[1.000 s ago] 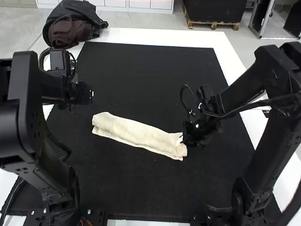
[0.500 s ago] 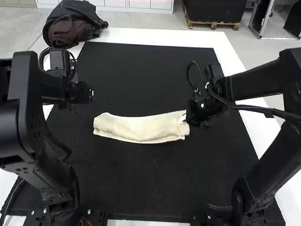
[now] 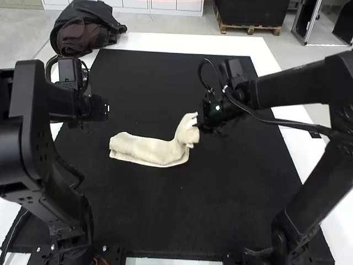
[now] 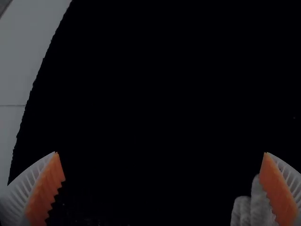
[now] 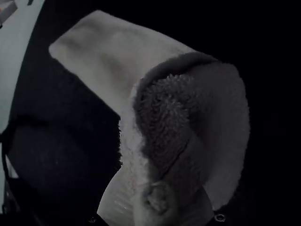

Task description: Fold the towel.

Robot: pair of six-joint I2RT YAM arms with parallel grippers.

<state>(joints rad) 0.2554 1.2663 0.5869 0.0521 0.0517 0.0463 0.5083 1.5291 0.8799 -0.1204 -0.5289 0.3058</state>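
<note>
High view: bright, diffuse light; white table (image 3: 165,41) near washed out from 12 to 2 o'clock, mat (image 3: 165,83) deep black, towel (image 3: 144,149) pale, faintly shaded along its 6 o'clock side. Left wrist view: very dim; mat detail mostly lost, edge bowed, apparent lens distortion. Right wrist view: dim; towel grey, its hollow in heavy shadow.

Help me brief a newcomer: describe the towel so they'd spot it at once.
On the white table lies a big black mat. Between the two arms, a cream towel forms a narrow folded strip, its one end curled up in the right gripper. It is pale, soft cloth against black mat and dark arms.
</note>
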